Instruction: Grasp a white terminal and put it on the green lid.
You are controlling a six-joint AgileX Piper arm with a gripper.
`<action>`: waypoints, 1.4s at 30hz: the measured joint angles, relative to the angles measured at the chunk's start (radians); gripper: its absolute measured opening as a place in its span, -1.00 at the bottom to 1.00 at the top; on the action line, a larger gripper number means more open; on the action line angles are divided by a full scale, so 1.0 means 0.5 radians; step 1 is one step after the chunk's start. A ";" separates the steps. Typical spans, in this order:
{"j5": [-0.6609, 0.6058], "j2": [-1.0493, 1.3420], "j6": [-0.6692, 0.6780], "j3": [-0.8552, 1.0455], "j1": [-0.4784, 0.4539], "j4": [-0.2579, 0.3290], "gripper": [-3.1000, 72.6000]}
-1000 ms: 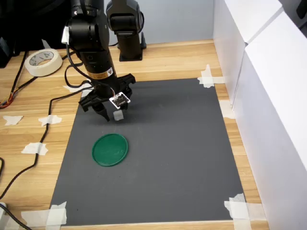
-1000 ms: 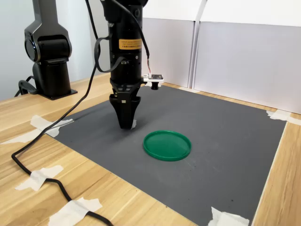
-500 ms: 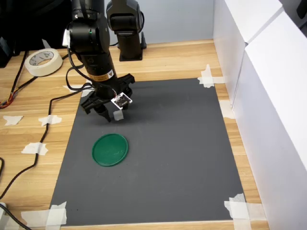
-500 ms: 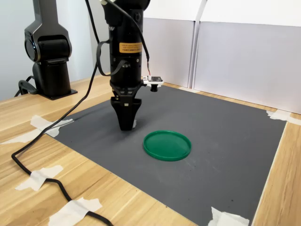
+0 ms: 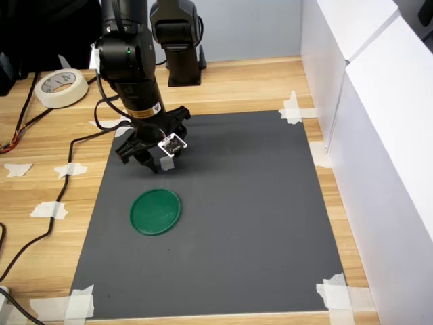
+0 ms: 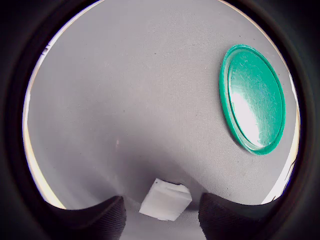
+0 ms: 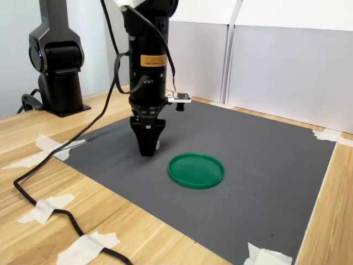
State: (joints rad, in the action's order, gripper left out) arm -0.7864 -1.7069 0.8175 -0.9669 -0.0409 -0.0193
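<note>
Wrist view: one white terminal (image 6: 165, 201) between the gripper (image 6: 161, 216) fingers, not grasped yet; one green lid (image 6: 252, 97) lies apart on the mat (image 6: 140, 90).

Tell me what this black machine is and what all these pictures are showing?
It's a robot arm with a gripper at its tip, like two pinching fingers. Two cameras watch from outside: one from above, one from the side. The third sits on the arm's wrist, looking down between the fingers. On the dark mat lies a round green lid. The little white terminal sits between the fingers. They're not squeezing it yet. A roll of tape rests on the wooden table.
</note>
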 joint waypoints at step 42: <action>-0.503 -0.159 -0.253 -0.882 0.000 -0.074 -0.17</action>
State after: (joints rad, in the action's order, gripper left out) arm -1.0378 -1.7863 0.6909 -1.4077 -0.0409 -0.0560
